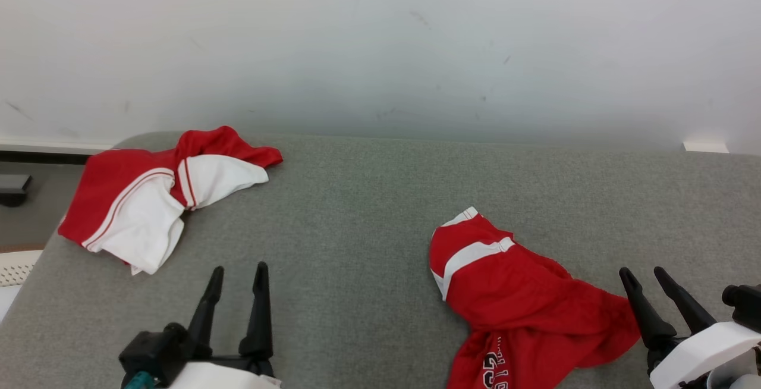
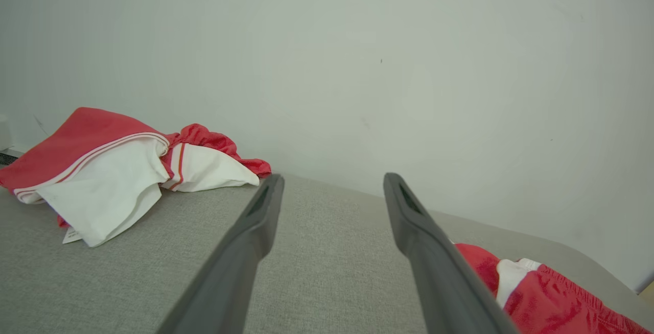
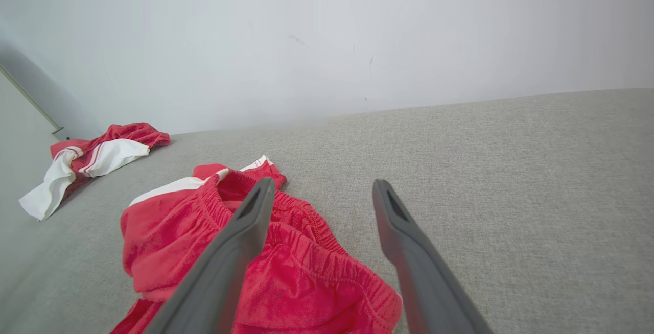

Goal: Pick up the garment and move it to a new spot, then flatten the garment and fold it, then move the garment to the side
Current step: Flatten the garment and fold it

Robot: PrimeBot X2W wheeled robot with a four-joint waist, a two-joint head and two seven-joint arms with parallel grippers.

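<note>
On the grey fabric surface (image 1: 357, 210), toward our right, we see the crumpled red shorts with a white stripe (image 1: 511, 300) lying just beside our right gripper (image 1: 642, 273), its fingers apart. Our left gripper (image 1: 238, 270) also stands spread, near a bunched red-and-white garment (image 1: 142, 198) at the far left.
</note>
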